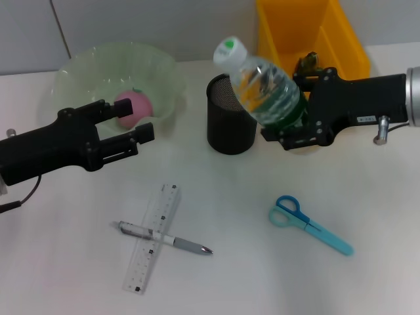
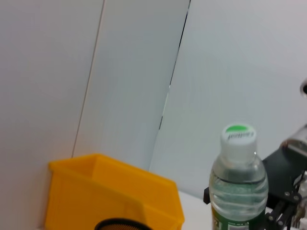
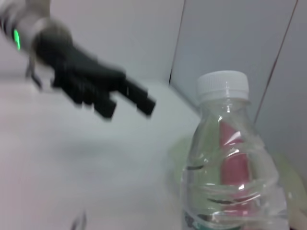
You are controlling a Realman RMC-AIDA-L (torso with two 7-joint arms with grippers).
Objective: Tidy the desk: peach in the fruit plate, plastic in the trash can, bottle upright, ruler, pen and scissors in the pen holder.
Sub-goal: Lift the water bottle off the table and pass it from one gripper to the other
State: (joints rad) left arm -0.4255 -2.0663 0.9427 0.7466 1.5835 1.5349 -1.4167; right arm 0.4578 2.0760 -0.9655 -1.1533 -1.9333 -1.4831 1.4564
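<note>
My right gripper [image 1: 287, 129] is shut on a clear water bottle [image 1: 266, 88] with a white cap and holds it tilted above the table, right of the black mesh pen holder [image 1: 230, 125]. The bottle also shows in the left wrist view [image 2: 238, 184] and the right wrist view [image 3: 230, 163]. A pink peach [image 1: 134, 108] lies in the pale green plate [image 1: 79, 72]. My left gripper [image 1: 125, 123] is open and empty, just in front of the plate. A clear ruler [image 1: 152, 252] and a pen [image 1: 180, 243] lie crossed at the front. Blue scissors [image 1: 308, 224] lie at the front right.
A yellow bin [image 1: 341, 39] stands at the back right, behind my right gripper, with a crumpled dark wrapper [image 1: 307, 62] inside. The bin also shows in the left wrist view [image 2: 115, 191]. A grey panelled wall runs behind the table.
</note>
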